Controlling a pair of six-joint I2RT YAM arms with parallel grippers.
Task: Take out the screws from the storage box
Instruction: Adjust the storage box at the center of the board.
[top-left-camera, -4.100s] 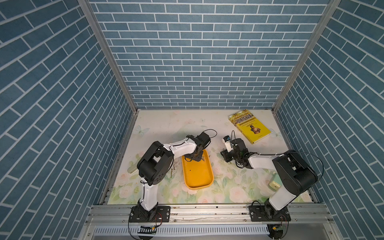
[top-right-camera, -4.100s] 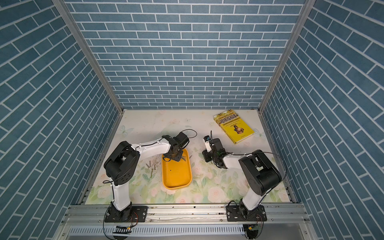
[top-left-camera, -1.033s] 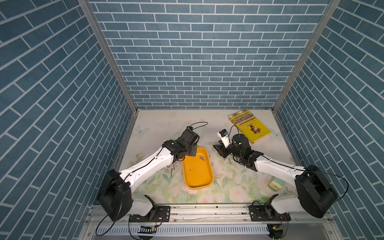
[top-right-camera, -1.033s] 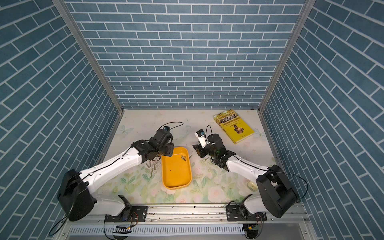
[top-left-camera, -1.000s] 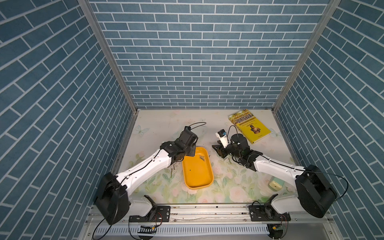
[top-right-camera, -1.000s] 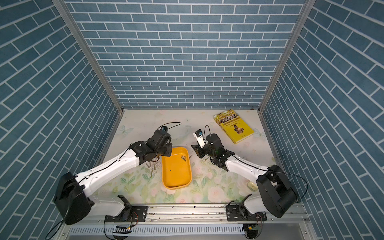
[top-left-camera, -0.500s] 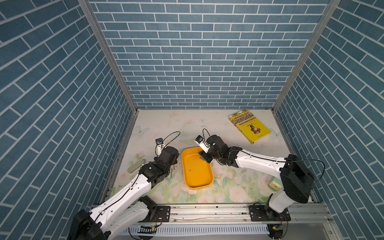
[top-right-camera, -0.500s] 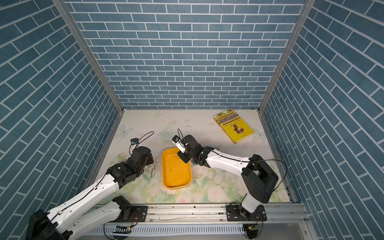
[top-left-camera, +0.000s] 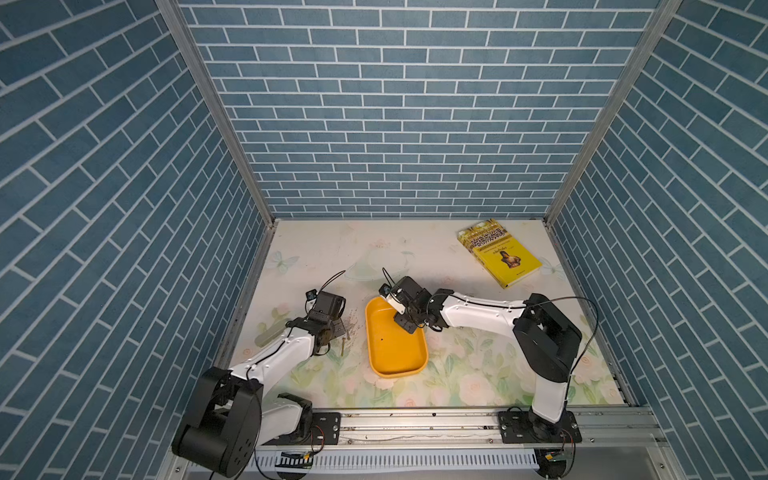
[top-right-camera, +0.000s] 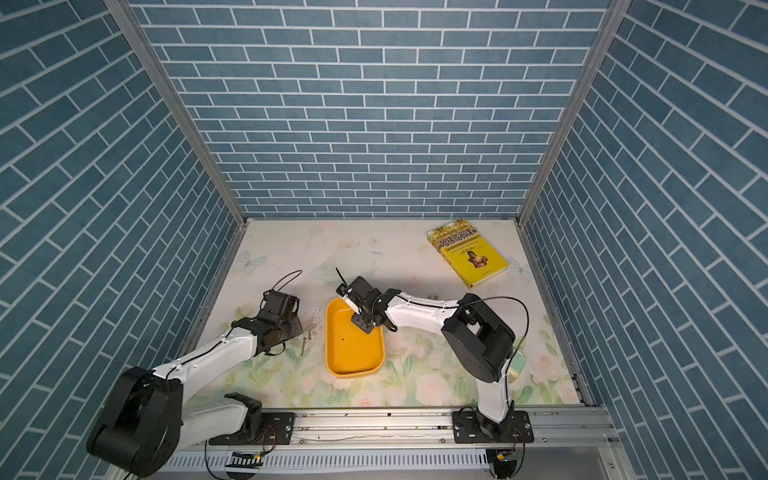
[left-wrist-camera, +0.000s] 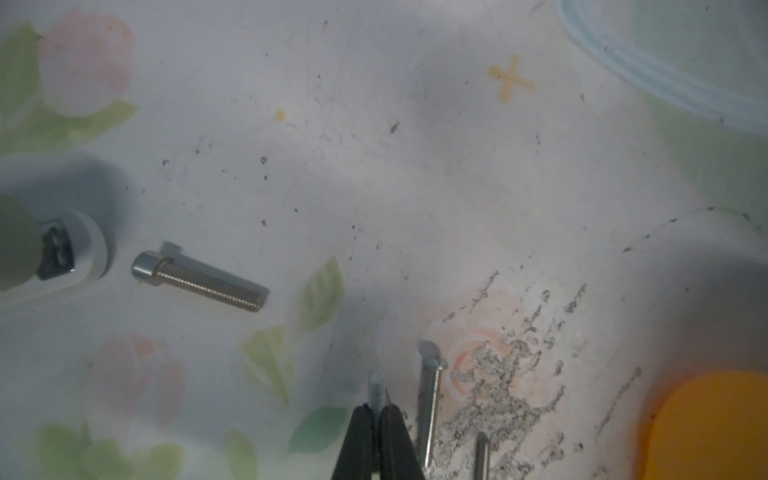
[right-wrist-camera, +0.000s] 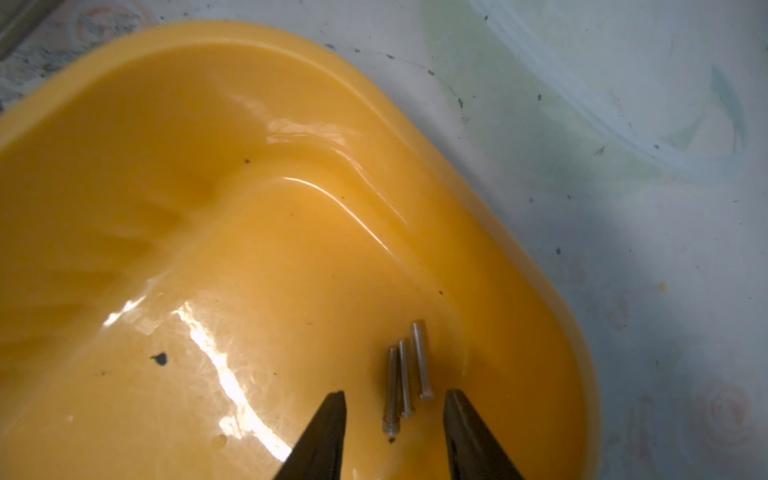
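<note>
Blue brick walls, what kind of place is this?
Probably a robot practice booth: brick-patterned walls box in a flowery table, with left arm and right arm bolted to a metal rail.

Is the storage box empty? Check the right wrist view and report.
No: three screws lie inside the storage box, at the open right gripper's tips.

Far right part of the storage box (right-wrist-camera: 540, 291) is tight: three screws (right-wrist-camera: 405, 374) bunched just beside the wall. The right gripper (right-wrist-camera: 395, 394) straddles them, jaws apart, wall-side finger close to the rim. Rest of the box floor is bare and open from above. Mat (top-left-camera: 374, 253) between the box and the left gripper (left-wrist-camera: 377, 409), which pinches one screw (left-wrist-camera: 376, 384), is cluttered: loose screws (left-wrist-camera: 430, 395), thick bolt (left-wrist-camera: 199, 282) nearby. Back of the mat is free bar the book (top-left-camera: 498, 257), far right corner.
</note>
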